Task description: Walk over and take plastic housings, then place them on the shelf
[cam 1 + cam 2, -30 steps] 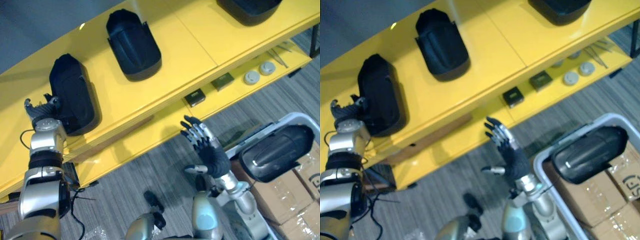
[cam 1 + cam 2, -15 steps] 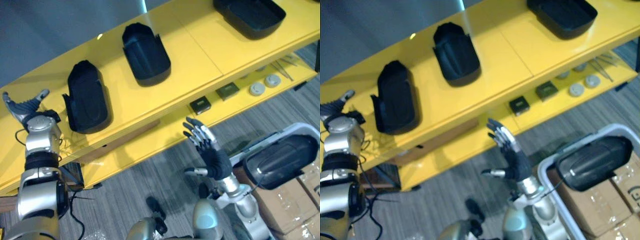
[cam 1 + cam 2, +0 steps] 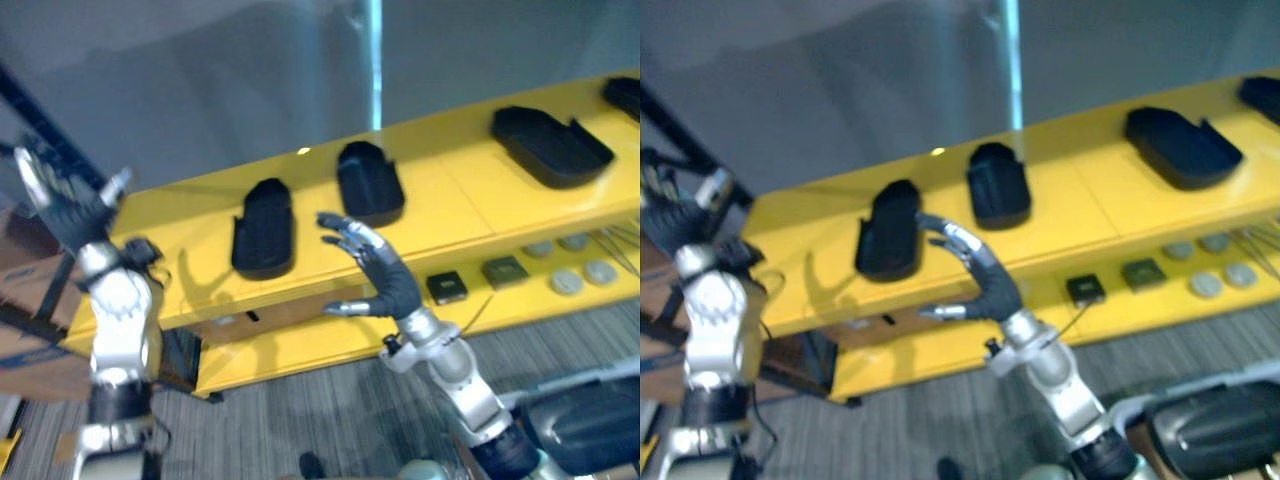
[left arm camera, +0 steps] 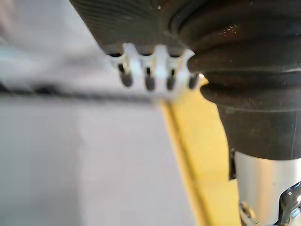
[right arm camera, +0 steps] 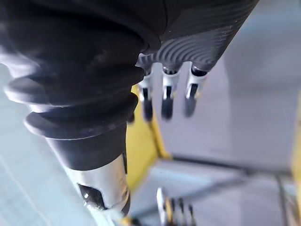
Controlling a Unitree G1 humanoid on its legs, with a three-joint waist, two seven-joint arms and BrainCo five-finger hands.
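Both hands are spread and empty, the left hand (image 3: pixel 65 205) at 9 o'clock and the right hand (image 3: pixel 385 280) at centre, apparently because four plastic housings (image 3: pixel 265 228) already lie spaced along the yellow shelf (image 3: pixel 450 200) from 10 to 2 o'clock, another housing (image 3: pixel 1210 430) waiting at 5 o'clock, grey wall (image 3: pixel 250 80) behind, striped carpet (image 3: pixel 330 410) below.

The shelf (image 3: pixel 450 200) is bright yellow. The left housing (image 3: pixel 264 228), the two middle housings (image 3: pixel 370 183) and the right housing (image 3: pixel 550 146) are all black. The wall (image 3: pixel 220 80) is grey with one pale blue stripe (image 3: pixel 376 60). The floor (image 3: pixel 300 420) is grey with thin lines. The right hand (image 3: pixel 385 285) and the left hand (image 3: pixel 65 210) have black ribbed backs and silver fingers with dark tips. The box (image 3: pixel 25 270) is brown.
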